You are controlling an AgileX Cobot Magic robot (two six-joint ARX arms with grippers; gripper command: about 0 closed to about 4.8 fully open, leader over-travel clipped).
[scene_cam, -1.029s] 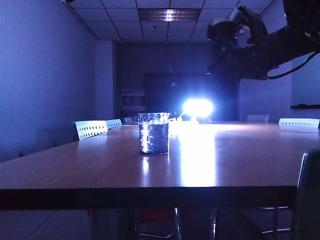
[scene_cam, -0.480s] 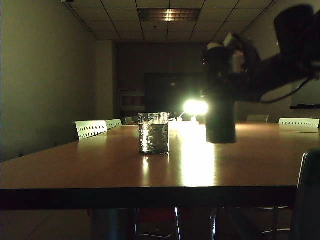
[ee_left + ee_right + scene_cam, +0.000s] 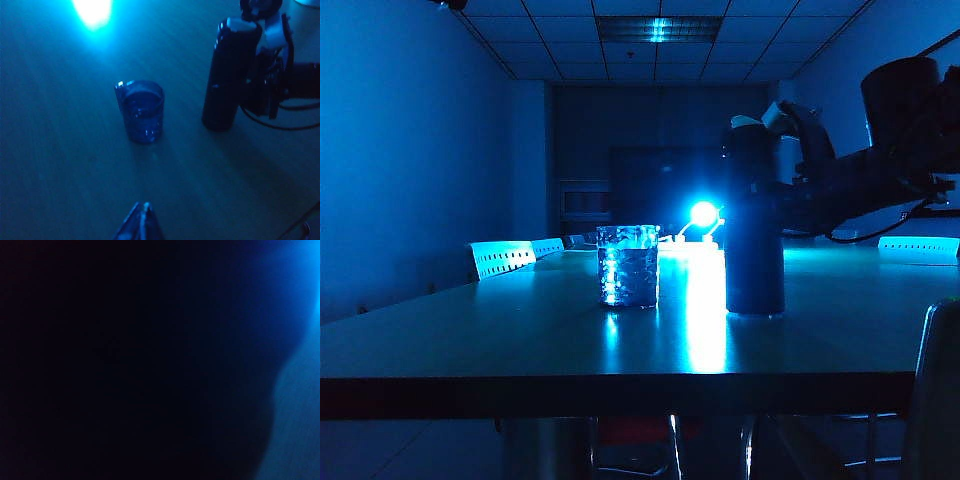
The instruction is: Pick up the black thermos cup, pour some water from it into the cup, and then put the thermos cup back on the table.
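On the bench (image 3: 520,330), the black thermos cup (image 3: 754,225) stands upright with its base on the wooden top, to the right of the clear dimpled cup (image 3: 627,265) and well apart from it in the exterior view. The right end effector (image 3: 782,190) is clamped around the thermos cup's middle from the right side, its arm reaching in level from the frame edge. A bright lamp (image 3: 703,213) glares behind and between the two vessels.

The left wrist view adds a look from above: the cup (image 3: 143,111) holds liquid, and the thermos cup (image 3: 231,75) shows a pale rim at its top, with the right end effector (image 3: 262,75) and its cables pressed against its side. The left end effector (image 3: 141,225) appears only as fingertips drawn together at the frame edge, holding nothing.

The right wrist view is almost wholly dark, filled by the thermos cup (image 3: 125,360) close to the lens.
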